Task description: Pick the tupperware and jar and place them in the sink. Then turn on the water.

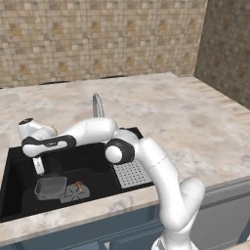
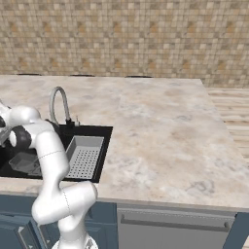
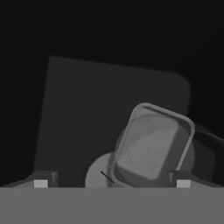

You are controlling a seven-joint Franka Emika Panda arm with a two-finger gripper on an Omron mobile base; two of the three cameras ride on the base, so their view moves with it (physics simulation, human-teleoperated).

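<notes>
While the counter (image 1: 195, 127) stretches bare and wide to the right, the work sits low on the left, in the black sink (image 1: 14, 161). Its perforated tray (image 2: 83, 156) fills the right part of the basin, and the curved tap (image 1: 98, 105) stands at the back rim with no stream coming from it. The arm (image 1: 156, 166) bends over the front edge and reaches left, so the gripper (image 1: 39, 167) hangs above the basin floor.

The tupperware (image 1: 50, 187) lies on that floor just below the gripper, beside the drain (image 1: 77, 189). Seen from the hand, a dark round rim to its right may be the jar (image 3: 209, 151), though it is too faint to be sure.

The fingers (image 3: 40, 183) stand spread, with nothing between them.

Judging from this, the risk lies in lifting out: the arm is folded close to the tap, and a careless swing could strike the spout. If the jar is misjudged, water would start too early.
</notes>
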